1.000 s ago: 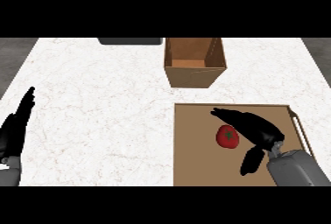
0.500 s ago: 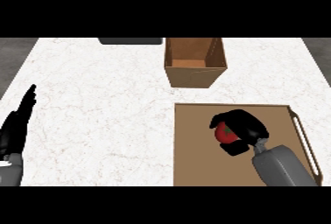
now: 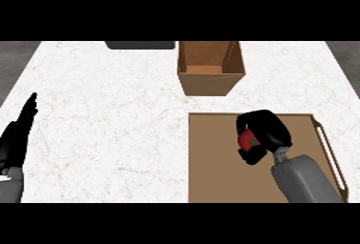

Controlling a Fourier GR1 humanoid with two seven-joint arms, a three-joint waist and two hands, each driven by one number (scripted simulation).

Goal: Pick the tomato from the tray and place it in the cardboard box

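Note:
A red tomato (image 3: 249, 141) shows only as a small patch inside my right hand (image 3: 267, 132), whose fingers and thumb are curled round it over the brown tray (image 3: 211, 162). The hand sits near the tray's middle; I cannot tell whether the tomato rests on the tray or hangs above it. The open cardboard box (image 3: 210, 67) stands upright beyond the tray's far edge, apart from the hand. At the left edge of the view my left hand (image 3: 20, 136) rests open, fingers pointing up.
The tray has a pale handle (image 3: 330, 152) along its right side. A dark flat object (image 3: 140, 45) lies at the counter's far edge, left of the box. The white marble counter (image 3: 105, 119) stretches between my left hand and the tray.
My right hand went from open beside the tomato to curled round it, and has since shifted slightly toward the tray's far edge with it. The left hand stayed in place.

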